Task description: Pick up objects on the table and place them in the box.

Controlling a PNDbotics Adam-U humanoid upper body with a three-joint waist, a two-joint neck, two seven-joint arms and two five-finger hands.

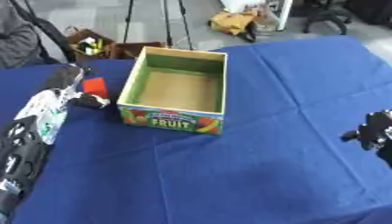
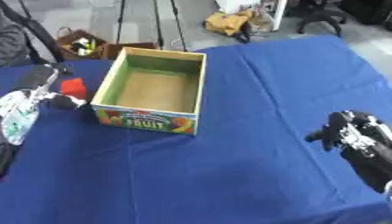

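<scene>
red block (image 1: 96, 86): small, lying on the blue-clothed bench (image 1: 253, 144) just off the left wall of the fruit box; apart from the wall, not inside.
fruit box (image 1: 177, 120): open top, green inner walls, tan floor; nothing visible in it.
left hand (image 1: 85, 101): just beside the red block, on the side nearer the camera; whether it touches the block I cannot tell. Fingers spread wide, and no hold on the block can be confirmed.
left arm (image 1: 38, 118): runs from the lower left corner up toward the block, screening the cloth left of the box.
right hand (image 2: 344, 129): well right of the box, raised well over bare cloth; fingers look curled in, holding nothing.
risk, nudge: block sits close to the box wall; a fingertip landing off-centre would likely shove it against the cardboard or skid it away.
risk, box shift: the box looks light; a hand brushing its left wall during the lift could slide it.
risk, rim: carried too low, the block could clip the left rim and drop outside.
</scene>
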